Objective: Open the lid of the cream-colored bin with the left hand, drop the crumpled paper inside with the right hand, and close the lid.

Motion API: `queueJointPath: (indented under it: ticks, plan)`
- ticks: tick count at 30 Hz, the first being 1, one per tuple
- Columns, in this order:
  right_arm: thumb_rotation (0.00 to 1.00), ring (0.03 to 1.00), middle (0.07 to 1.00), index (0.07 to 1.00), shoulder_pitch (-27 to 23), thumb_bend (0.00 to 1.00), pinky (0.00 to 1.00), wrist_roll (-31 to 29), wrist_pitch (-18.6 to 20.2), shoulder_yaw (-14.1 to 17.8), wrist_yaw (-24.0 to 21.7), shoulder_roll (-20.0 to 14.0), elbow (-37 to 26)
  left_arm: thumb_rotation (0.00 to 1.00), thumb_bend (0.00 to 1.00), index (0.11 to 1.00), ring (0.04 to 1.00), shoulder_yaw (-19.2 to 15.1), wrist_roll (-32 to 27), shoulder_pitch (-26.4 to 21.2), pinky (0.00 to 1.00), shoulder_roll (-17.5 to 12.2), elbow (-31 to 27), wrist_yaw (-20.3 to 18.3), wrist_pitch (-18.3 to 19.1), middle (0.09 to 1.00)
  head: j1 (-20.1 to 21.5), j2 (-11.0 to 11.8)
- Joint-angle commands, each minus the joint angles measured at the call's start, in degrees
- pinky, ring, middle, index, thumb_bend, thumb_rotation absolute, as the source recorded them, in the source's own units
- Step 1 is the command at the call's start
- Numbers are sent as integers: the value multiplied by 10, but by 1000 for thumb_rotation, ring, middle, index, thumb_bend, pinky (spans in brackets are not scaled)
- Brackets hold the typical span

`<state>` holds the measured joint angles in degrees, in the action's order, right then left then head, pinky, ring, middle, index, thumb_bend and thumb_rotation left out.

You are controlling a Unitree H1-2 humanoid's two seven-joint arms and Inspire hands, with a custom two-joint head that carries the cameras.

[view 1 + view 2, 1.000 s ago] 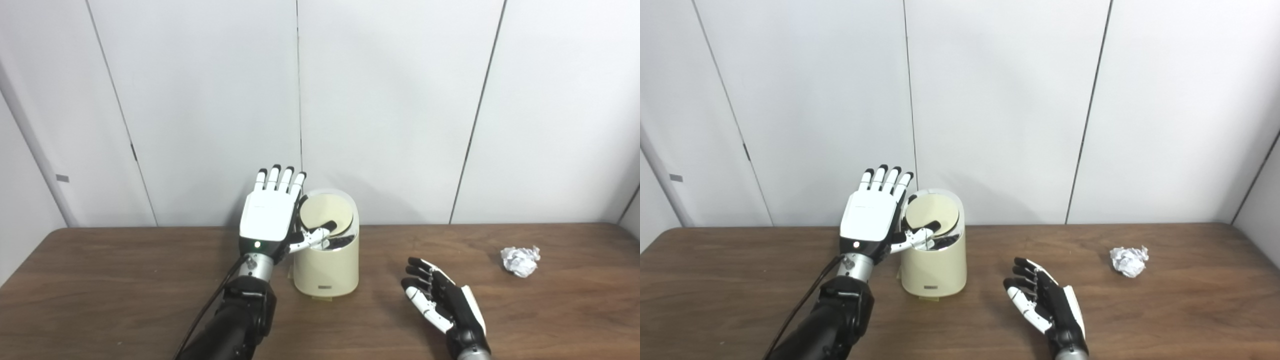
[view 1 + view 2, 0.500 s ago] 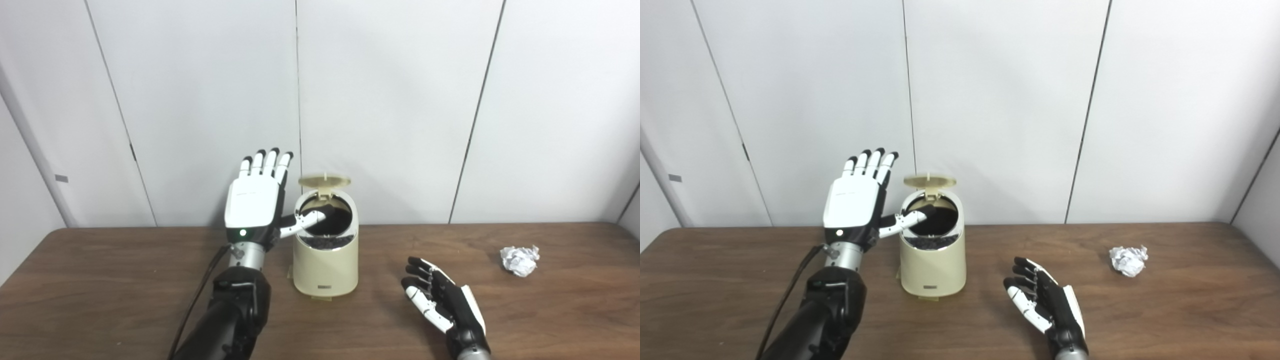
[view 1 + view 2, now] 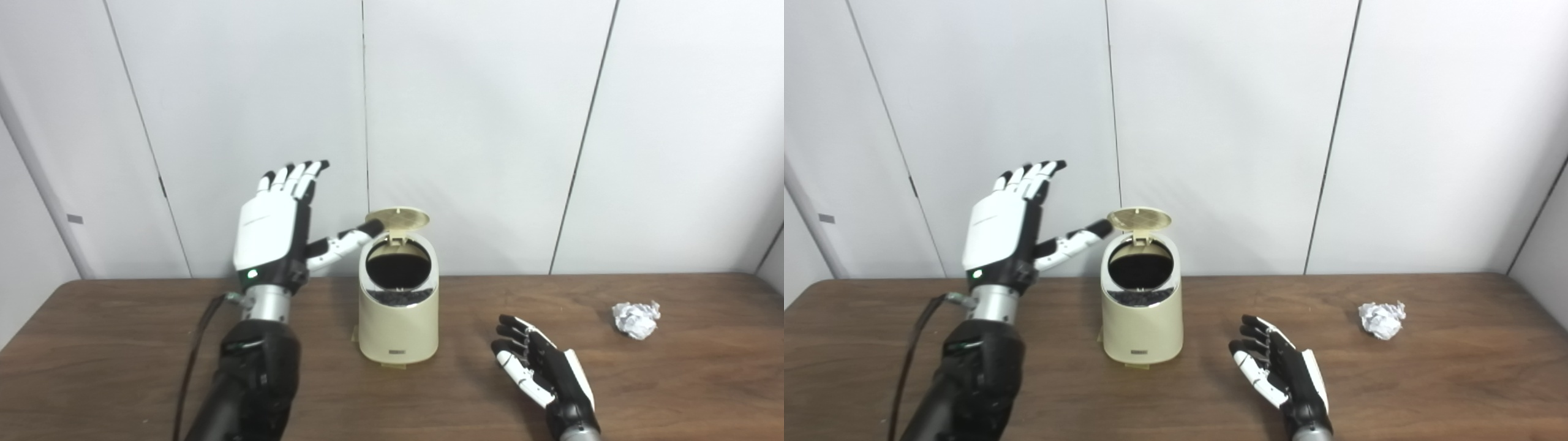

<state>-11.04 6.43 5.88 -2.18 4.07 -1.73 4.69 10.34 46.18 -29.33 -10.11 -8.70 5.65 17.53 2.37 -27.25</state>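
Behind wooden table (image 3: 122, 343), white wall panels (image 3: 478, 122).

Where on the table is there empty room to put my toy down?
Bare wood lies between the right hand and the crumpled paper, and left of the left arm. It is crowded around the bin, where the left hand hovers by the raised lid.

Cream-coloured plastic bin (image 3: 398, 324) with dark inside; white crumpled paper ball (image 3: 636, 319); dark brown wood-grain table (image 3: 122, 367); black-and-white hands.
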Motion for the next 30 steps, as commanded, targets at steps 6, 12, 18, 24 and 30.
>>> queueJointPath:
  ticks: [6, 12, 18, 24, 30]
  plan:
    - [433, 780, 802, 804, -12, 202, 712, 2, 2, -3, -7, 0, 1, 1000, 474, 891, 866, -64, -222, 48, 758, 10, 6, 7, -174, 894, 0, -1]
    - [420, 777, 800, 800, -12, 202, 709, -4, 0, -2, -9, -1, 0, 920, 270, 854, 826, -77, -271, 111, 727, 9, 46, 19, -278, 850, 0, -1]
    - [452, 769, 795, 798, -12, 205, 703, 1, 1, -4, -10, -6, 1, 807, 200, 815, 799, -80, -287, 158, 698, 18, 75, 19, -319, 819, -4, -3]
    - [429, 773, 799, 796, -13, 216, 703, -4, 3, -3, -9, -2, 2, 772, 207, 814, 794, -80, -306, 172, 697, 27, 99, 8, -326, 817, -2, -2]
    - [430, 775, 799, 799, -14, 211, 709, -2, 1, -4, -6, -1, 2, 774, 215, 815, 791, -89, -337, 176, 678, 31, 134, 3, -328, 815, -1, -2]
